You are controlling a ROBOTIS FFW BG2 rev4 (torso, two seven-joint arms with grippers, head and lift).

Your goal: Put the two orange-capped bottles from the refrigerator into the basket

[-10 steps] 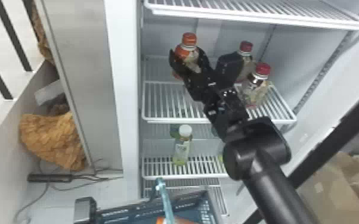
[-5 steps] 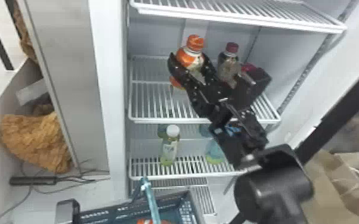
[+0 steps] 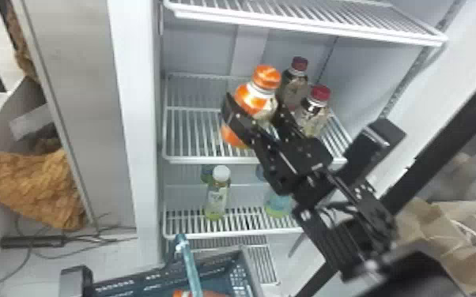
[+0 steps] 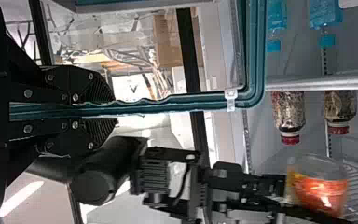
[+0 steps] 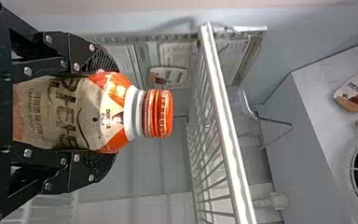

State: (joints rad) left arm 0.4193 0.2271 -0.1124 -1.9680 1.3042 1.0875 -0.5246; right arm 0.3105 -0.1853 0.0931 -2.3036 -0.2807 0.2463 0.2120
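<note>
In the head view my right gripper (image 3: 254,109) is shut around an orange-capped bottle (image 3: 267,78), held tilted in front of the middle shelf. The right wrist view shows its fingers (image 5: 106,112) gripping the labelled body of the bottle (image 5: 157,113), the cap pointing away from the hand. Part of my left gripper (image 3: 76,278) stands at the bottom left, beside the blue-green basket (image 3: 130,282). Seen from the left wrist, that gripper (image 4: 112,109) is clamped on a teal bar of the basket (image 4: 191,100). Something orange (image 3: 182,294) lies inside the basket.
Two red-capped bottles (image 3: 295,79) (image 3: 315,108) stand on the middle shelf, right beside the held bottle. A white-capped bottle (image 3: 217,197) stands on the shelf below. The upper shelf (image 3: 308,24) hangs overhead, and the refrigerator's side frame (image 3: 134,118) rises on the left.
The right gripper has brought the held bottle nearer and to the right relative to the shelf. The head view has shifted, so the refrigerator sits farther left. The left gripper keeps its hold.
</note>
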